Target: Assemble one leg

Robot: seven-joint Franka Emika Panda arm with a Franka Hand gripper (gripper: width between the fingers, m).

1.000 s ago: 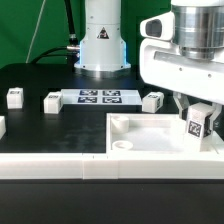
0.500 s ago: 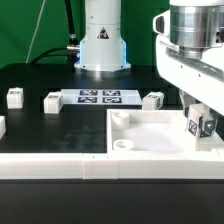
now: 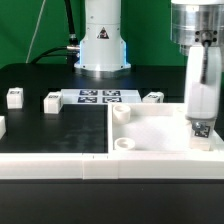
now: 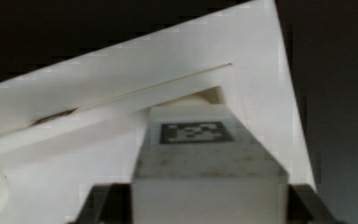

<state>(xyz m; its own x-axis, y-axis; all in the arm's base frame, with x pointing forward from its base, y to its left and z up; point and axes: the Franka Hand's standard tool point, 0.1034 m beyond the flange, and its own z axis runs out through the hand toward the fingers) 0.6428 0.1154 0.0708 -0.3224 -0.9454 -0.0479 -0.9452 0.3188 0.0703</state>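
My gripper [image 3: 200, 120] hangs over the right side of the large white panel [image 3: 150, 128] in the exterior view. It is shut on a leg [image 3: 201, 128], a small white block with its marker tag facing the camera. The leg's lower end is down at the panel's surface near the right rim. In the wrist view the leg [image 4: 202, 165] fills the gap between the dark fingers [image 4: 105, 205] of my gripper [image 4: 206, 208], and it points at a corner of the panel [image 4: 176, 70]. I cannot tell whether the leg sits in a hole.
Three loose legs lie on the black table: one at the exterior view's far left [image 3: 14, 97], one beside it [image 3: 52, 101], one behind the panel [image 3: 153, 98]. The marker board [image 3: 100, 97] lies in front of the robot base [image 3: 100, 45]. A white rail [image 3: 60, 165] runs along the front.
The gripper has turned about its vertical axis.
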